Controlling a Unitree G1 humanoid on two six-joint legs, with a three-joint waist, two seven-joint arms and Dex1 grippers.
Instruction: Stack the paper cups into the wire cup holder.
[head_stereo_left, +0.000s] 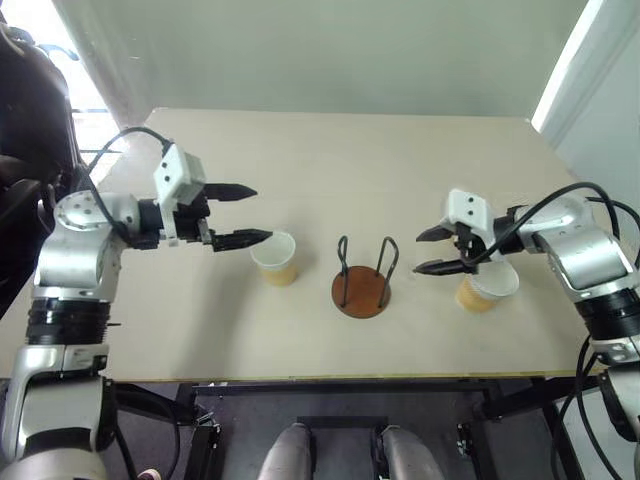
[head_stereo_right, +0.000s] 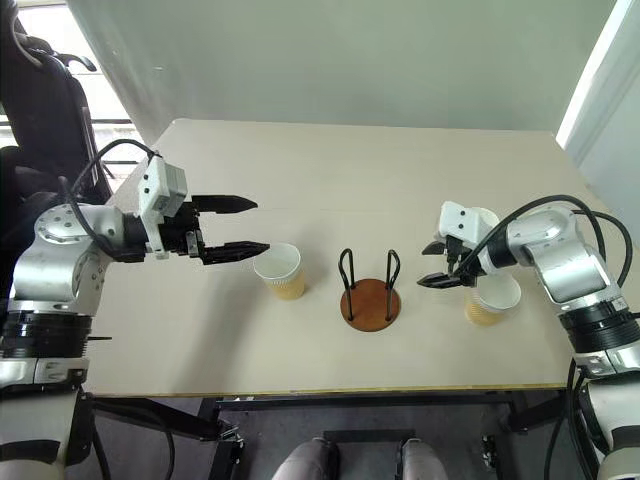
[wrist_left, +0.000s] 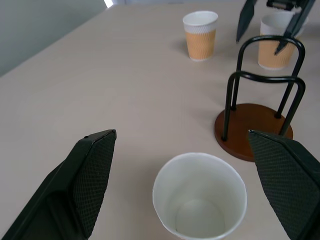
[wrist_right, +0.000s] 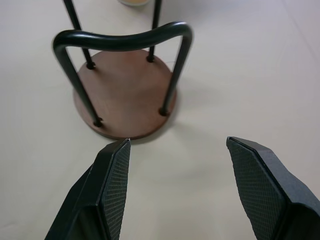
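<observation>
So the wire cup holder sat empty mid-worktop, no cups in it yet. Left claw was wide open, holding nothing, hovering right beside one paper cup. Right claw was open too, empty, between the holder and a second cup. A third cup stood further back.

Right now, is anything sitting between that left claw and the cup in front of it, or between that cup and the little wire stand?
Nothing visible does. The left gripper hangs open just beside the paper cup, and only bare table lies between that cup and the wire cup holder, whose base is empty.
</observation>
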